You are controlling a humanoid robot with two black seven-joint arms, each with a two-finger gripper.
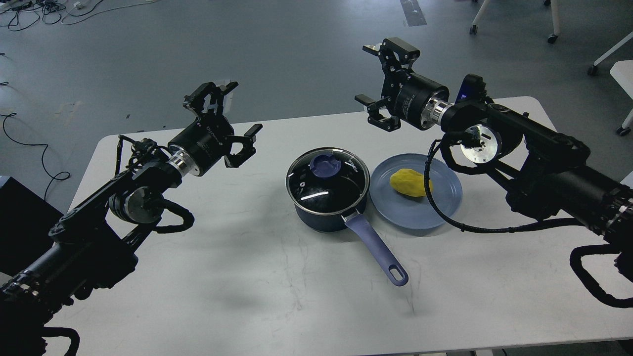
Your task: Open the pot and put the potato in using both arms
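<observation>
A humanoid robot's left gripper (225, 116) hangs above the left part of a white table (207, 277), fingers spread wide and holding nothing, well apart from the dark navy saucepan (329, 200) at the table's centre. The pot is closed by a round glass lid (327, 174) with a blue knob (325, 164), its lavender handle (378, 249) pointing toward the near right. Just beside it on the right, a light-blue plate (445, 212) carries the yellow potato (409, 182), partly crossed by a black cable (435, 207). Above the far right, the right gripper (378, 79) is likewise wide open and empty. The first step, lifting the lid, appears not yet begun; it would go best with the left gripper descending straight over the knob, closing squarely and lifting vertically, while the right comes down on the potato clear of its own cable.
</observation>
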